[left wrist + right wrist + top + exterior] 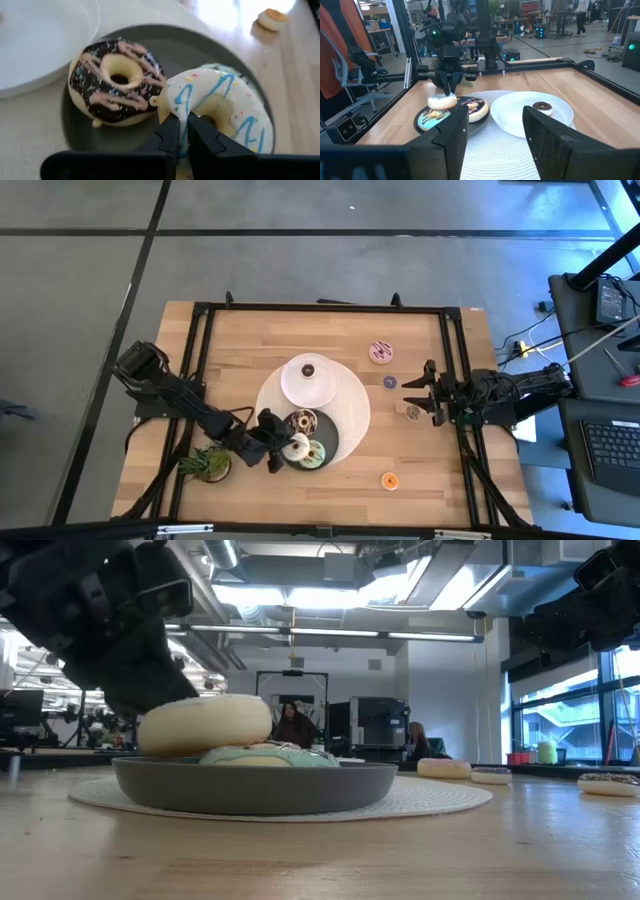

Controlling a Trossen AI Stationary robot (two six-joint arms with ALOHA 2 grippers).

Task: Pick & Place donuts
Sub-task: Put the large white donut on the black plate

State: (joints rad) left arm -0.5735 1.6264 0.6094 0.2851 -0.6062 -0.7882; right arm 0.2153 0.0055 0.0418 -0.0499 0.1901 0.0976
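Over the dark plate [330, 442], the cream donut [297, 446] is pinched in the left gripper [277, 448], above the green donut [314, 453]. Right gripper [418, 393] waits partly open over the surface [250, 340]. No words show.

Light wood table [420, 470], matt grey plate [210, 55]

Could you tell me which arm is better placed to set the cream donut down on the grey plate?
Left. The left gripper is shut on the cream donut, over the dark grey plate. The right gripper, open, waits by the table's right edge.
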